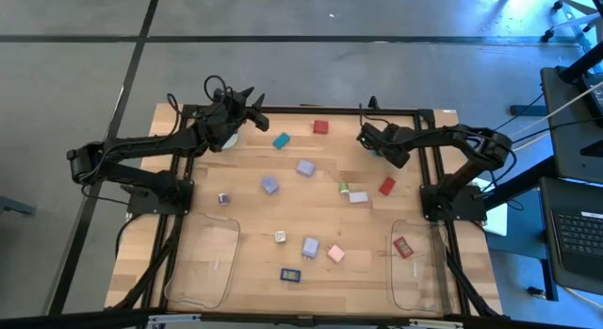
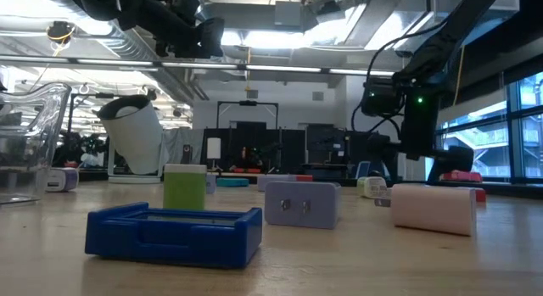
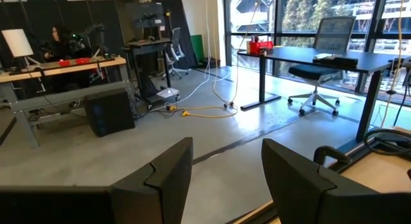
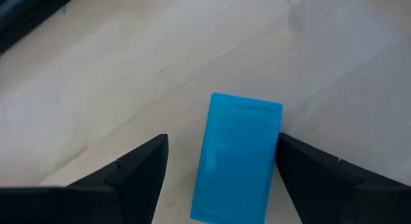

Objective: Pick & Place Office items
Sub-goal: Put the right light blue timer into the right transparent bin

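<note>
The light-blue block (image 4: 239, 161) was seen clearly only in the right wrist view. In the high view it was mostly hidden beneath the right gripper (image 4: 223, 138), which was lowered at the far right of the table (image 1: 247, 221). Its near end was cut off by the frame. It appeared as a plain, flat rectangular piece lying on the wood. The right gripper's fingers were spread to either side of it. A gap was seen at one finger, while contact at the other could not be made out.

The left gripper (image 3: 225, 153) was raised at the far left, above a white round object (image 1: 226, 133). Its fingers were held partly apart with nothing between them, and only the room was seen beyond.

The other office items were scattered over the middle of the table:
- Three red pieces were counted: one far (image 1: 320, 127), one at the right (image 1: 386, 186), and one inside the right clear tray (image 1: 419, 284).
- One teal block (image 1: 281, 139) was noted.
- Three lavender blocks were noted, the nearest (image 1: 310, 245) lying beside a pink block (image 1: 335, 254).
- One dark blue piece (image 1: 290, 274) lay nearest.
- A green-and-white piece (image 1: 344, 189) and a small white piece (image 1: 280, 237) were too small to be identified further.

Two trays were counted, and nothing could be made out in the left clear tray (image 1: 193, 272).
</note>
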Available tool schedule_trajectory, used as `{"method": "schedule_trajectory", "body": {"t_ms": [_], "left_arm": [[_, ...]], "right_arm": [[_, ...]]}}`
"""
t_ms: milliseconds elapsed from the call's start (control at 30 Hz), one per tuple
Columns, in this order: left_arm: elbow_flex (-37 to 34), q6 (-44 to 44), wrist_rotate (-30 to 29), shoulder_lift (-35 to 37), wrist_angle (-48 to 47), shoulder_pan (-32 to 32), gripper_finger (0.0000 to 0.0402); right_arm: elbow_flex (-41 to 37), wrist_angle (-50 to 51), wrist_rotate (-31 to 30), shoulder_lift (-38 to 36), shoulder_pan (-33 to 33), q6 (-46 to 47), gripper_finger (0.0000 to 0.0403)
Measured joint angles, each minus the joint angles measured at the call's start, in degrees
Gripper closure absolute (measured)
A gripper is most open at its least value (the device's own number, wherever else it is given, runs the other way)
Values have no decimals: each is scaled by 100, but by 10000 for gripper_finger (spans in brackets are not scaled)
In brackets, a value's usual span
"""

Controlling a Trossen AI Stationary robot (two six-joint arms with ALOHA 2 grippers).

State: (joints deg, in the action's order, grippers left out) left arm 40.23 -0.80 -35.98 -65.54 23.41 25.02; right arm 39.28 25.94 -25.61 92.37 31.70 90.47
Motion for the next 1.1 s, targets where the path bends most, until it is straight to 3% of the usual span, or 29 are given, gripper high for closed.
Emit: {"method": "schedule_trajectory", "body": {"t_ms": [233, 500, 767, 1100], "left_arm": [[0, 2, 6, 0, -95, -22, 219], [0, 13, 4, 0, -106, -22, 219], [0, 65, 4, 0, -117, -22, 219], [2, 1033, 6, -2, -452, -26, 219]], "right_arm": [[43, 193, 55, 56, 1, -880, 149], [283, 364, 233, 101, 17, -1865, 244], [305, 370, 400, 92, 17, -2046, 247], [294, 188, 724, -397, -142, -2097, 245]]}}
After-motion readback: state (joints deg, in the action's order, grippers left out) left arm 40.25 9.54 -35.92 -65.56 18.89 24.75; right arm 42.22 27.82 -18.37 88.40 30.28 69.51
